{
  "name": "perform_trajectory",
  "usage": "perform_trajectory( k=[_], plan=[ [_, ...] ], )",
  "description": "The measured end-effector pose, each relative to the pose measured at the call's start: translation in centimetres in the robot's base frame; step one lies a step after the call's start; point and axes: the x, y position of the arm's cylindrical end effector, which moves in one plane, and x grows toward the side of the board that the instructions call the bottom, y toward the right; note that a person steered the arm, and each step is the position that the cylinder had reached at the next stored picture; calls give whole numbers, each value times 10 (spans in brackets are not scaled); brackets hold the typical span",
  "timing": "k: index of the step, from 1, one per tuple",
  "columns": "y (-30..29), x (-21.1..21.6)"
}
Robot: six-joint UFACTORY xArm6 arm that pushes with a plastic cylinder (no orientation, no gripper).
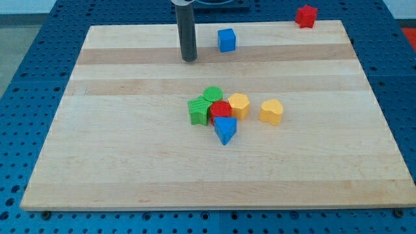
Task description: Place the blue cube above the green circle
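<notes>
The blue cube (226, 39) sits near the top edge of the wooden board (130, 162), a little right of centre. The green circle (212, 94) lies in a cluster at the board's middle, well below the cube. My tip (189, 58) rests on the board just left of the blue cube and slightly lower, with a small gap between them. The rod rises straight up out of the view's top.
The cluster also holds a green star (198, 110), a red round block (221, 110), a yellow hexagon-like block (239, 104) and a blue triangle (225, 130). A yellow heart (272, 112) lies to its right. A red block (306, 15) sits at the top right edge.
</notes>
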Motion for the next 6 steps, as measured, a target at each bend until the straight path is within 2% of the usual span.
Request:
perform_trajectory(
  k=[2, 4, 5, 6],
  plan=[
    [59, 0],
    [156, 18],
    [206, 13],
    [251, -27]
  ],
)
